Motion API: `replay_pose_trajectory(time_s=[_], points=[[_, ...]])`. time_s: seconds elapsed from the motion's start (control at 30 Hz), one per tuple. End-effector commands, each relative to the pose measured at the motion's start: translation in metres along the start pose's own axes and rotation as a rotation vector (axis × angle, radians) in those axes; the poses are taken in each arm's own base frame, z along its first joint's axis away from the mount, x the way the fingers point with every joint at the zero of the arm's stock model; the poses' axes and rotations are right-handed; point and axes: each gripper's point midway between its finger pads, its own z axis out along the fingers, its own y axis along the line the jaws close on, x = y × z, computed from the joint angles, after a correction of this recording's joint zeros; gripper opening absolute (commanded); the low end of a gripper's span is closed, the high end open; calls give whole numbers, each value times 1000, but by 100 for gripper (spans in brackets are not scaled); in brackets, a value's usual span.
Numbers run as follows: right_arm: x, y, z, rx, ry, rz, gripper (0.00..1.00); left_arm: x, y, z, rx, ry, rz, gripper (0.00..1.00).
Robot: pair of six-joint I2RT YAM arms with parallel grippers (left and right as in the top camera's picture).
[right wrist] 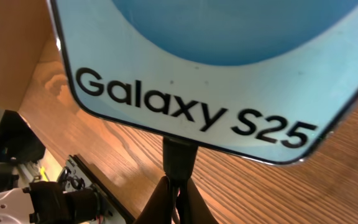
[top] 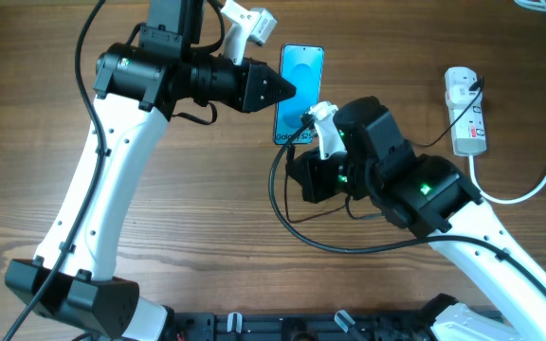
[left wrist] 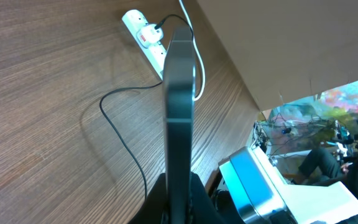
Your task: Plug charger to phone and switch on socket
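Note:
The phone has a teal screen and is held off the table at the back centre. My left gripper is shut on its left edge; in the left wrist view the phone stands edge-on in the jaws. My right gripper is shut on the charger's black connector, which touches the phone's lower edge under the "Galaxy S25" text. The thin black cable loops across the table toward the white socket at the right. The socket also shows in the left wrist view.
A thick white cord runs from the socket toward the back right corner. The robot bases and their black frame line the front edge. The table's far edge and room clutter show in the left wrist view.

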Motion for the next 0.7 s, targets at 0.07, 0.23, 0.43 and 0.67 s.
replay_pose_trajectory(time_s=[0.07, 0.23, 0.43, 0.67], points=[[-15, -1, -1, 18, -57, 1, 4, 0, -17, -9, 30, -12, 53, 4], [-16, 0, -1, 16, -61, -2, 4, 0, -17, -9, 30, -11, 50, 4], [-16, 0, -1, 17, -63, -3, 4, 1, -17, -9, 30, -9, 46, 4], [-17, 0, -1, 15, -66, -3, 4, 1, -17, -9, 30, -7, 44, 4]])
